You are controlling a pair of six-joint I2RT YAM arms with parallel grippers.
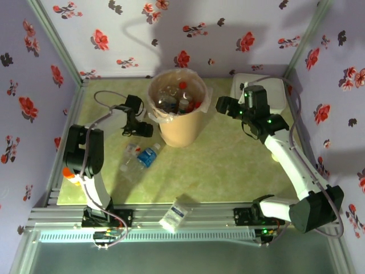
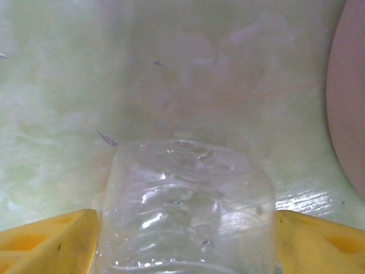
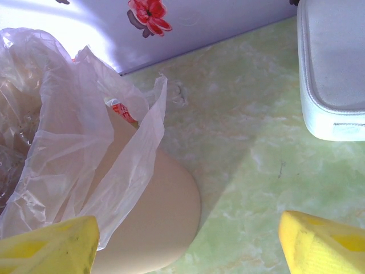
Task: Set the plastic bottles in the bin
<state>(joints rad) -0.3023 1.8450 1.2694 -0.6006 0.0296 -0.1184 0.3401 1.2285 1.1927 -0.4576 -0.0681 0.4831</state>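
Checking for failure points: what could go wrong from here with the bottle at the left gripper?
1. The small clear plastic bottle between the yellow fingers of the left gripper looks thin and may buckle or slip under a squeeze.
2. The tall tan-orange bin stands close beside it; a lift could snag its clear plastic liner.

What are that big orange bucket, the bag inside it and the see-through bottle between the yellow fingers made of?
The bucket looks like matte tan-orange plastic: smooth, even colour, no shine. The bag seems thin clear plastic film, crinkled and draped over the rim. The bottle looks like thin clear plastic, glossy, with ribbed, dented walls.
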